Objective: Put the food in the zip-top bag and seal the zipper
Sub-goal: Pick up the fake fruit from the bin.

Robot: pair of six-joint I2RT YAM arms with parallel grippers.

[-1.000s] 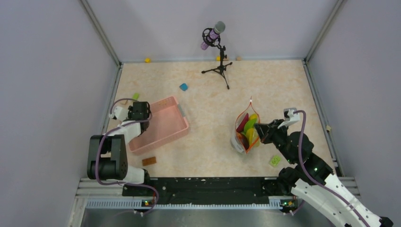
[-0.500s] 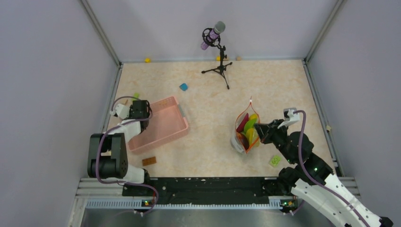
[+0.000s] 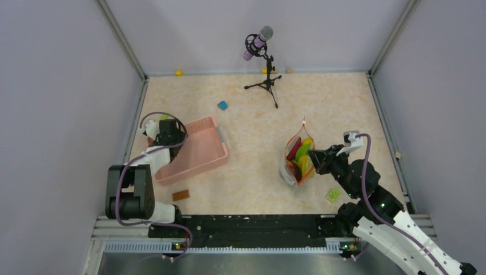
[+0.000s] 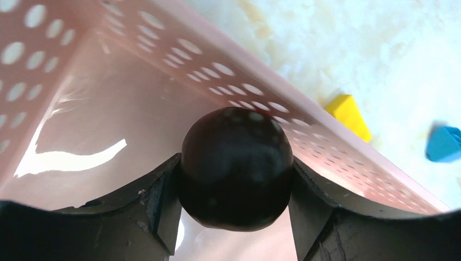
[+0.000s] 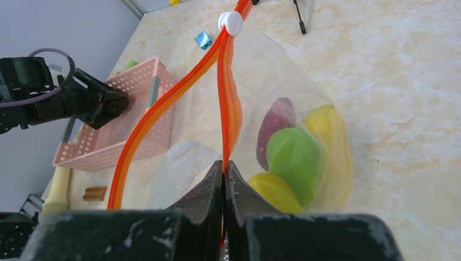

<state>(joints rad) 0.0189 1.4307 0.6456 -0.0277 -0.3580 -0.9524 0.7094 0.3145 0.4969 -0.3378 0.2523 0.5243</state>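
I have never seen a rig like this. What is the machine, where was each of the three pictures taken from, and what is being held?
These are two robot arms fixed at the near edge of a table, each ending in a two-finger gripper. The wide picture looks down from above; the other two come from cameras on the wrists. The left gripper holds a dark brown round piece inside the pink basket. The right gripper pinches the orange zipper of the open zip-top bag, which has green, yellow and maroon food inside. A microphone stand and small blocks are also on the table.
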